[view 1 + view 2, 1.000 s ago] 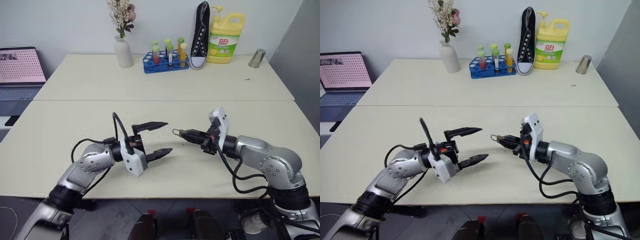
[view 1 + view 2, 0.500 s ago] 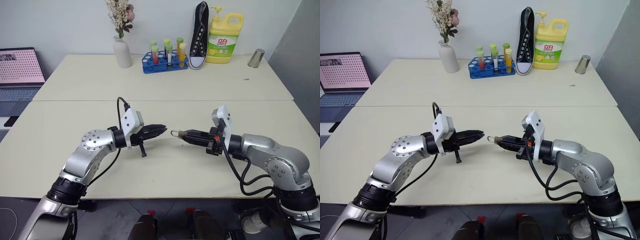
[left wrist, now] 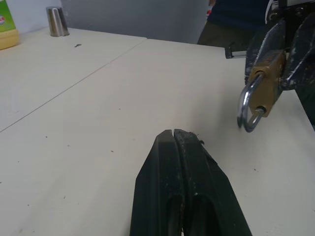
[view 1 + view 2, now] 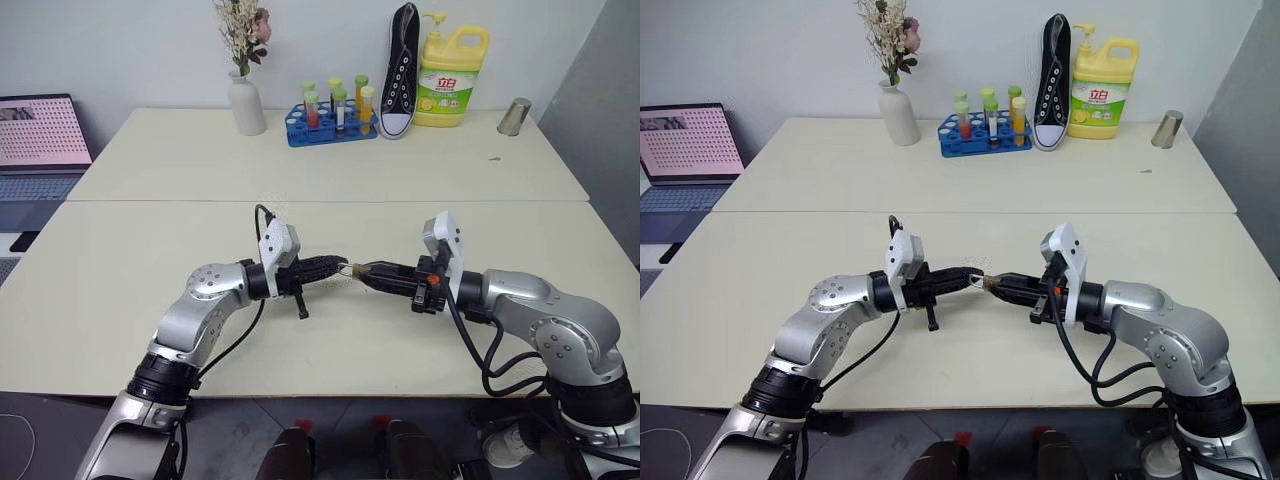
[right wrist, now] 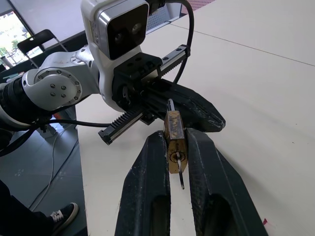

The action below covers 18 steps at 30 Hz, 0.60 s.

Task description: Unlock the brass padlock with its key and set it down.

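While the right gripper (image 5: 170, 162) clamps the brass padlock (image 5: 174, 140), the clenched, empty left gripper (image 3: 173, 135) works at the shackle.

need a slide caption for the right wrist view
Right pincer grips the brass padlock, key protruding from its body, as the shut left pincer meets it.

A vase of dried flowers (image 4: 245, 100), a test-tube rack (image 4: 331, 120), a black sneaker (image 4: 400, 68) and a yellow detergent bottle (image 4: 450, 78) line the counter's (image 4: 150, 160) far edge. A metal cup (image 4: 514, 116) stands apart. A laptop (image 4: 40, 140) sits beside the counter.
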Each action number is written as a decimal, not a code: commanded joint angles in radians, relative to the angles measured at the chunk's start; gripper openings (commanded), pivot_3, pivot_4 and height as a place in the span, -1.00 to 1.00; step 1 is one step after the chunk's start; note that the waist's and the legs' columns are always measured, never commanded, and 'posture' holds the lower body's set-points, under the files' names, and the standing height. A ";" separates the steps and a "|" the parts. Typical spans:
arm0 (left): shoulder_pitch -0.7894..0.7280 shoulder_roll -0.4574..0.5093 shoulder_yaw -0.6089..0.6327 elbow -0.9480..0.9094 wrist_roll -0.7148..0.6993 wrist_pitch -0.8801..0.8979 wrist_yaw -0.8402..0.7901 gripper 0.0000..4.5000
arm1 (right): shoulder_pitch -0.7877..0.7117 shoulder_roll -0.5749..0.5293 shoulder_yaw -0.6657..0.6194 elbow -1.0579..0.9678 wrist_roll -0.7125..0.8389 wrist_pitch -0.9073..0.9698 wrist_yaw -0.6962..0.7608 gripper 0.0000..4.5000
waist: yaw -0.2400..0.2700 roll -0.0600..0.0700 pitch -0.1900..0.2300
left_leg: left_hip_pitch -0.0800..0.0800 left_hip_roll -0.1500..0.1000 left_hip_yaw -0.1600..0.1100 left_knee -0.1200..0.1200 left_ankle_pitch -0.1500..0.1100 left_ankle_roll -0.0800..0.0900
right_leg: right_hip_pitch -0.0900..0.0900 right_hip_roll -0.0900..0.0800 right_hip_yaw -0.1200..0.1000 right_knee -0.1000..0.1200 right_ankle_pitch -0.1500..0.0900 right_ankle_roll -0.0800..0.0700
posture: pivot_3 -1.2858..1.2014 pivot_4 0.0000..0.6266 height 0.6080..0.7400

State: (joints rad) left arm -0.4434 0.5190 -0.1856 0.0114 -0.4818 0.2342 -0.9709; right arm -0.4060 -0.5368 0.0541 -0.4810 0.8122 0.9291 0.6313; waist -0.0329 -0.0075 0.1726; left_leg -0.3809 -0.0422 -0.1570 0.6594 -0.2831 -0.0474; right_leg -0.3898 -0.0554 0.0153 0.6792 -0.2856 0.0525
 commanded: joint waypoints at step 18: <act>0.055 -0.044 0.066 -0.162 -0.022 0.063 0.009 -1.00 | 0.000 -0.003 -0.006 -0.021 0.006 -0.008 0.012 -0.94 | 0.001 0.000 0.000 | 0.000 0.000 -0.001 0.000 0.000 0.000 | 0.000 0.000 0.000 0.000 0.000 0.000 | 0.03 -0.52 1.00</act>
State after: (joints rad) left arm -0.3905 0.4755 -0.1410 -0.1044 -0.4914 0.2988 -0.9614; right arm -0.4027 -0.5381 0.0586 -0.4810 0.8104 0.9293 0.6327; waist -0.0321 -0.0075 0.1726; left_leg -0.3809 -0.0422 -0.1575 0.6593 -0.2831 -0.0474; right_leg -0.3898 -0.0556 0.0156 0.6790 -0.2856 0.0525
